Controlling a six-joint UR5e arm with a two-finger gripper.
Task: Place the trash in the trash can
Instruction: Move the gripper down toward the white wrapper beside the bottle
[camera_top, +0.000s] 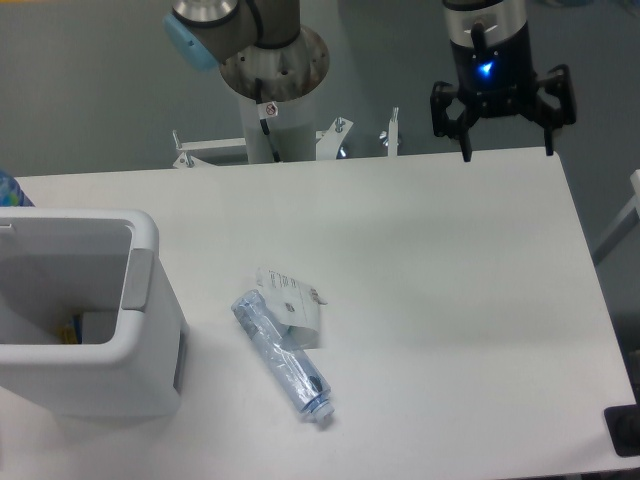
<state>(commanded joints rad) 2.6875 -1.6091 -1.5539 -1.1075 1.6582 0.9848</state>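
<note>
A crushed clear bluish plastic bottle (283, 359) lies diagonally on the white table (450, 280), cap end toward the front. A crumpled white paper sheet (291, 298) with small dark print lies against the bottle's upper end. The large boxy white trash can (85, 340) stands at the left edge, just left of both. My gripper (506, 152) hangs above the table's far right edge, far from the trash, with its fingers spread open and nothing in them.
The robot's base column (270, 90) stands behind the table's far edge, with metal brackets (340, 135) beside it. Something yellow shows inside the trash can (68, 331). A dark object (625, 432) sits at the front right corner.
</note>
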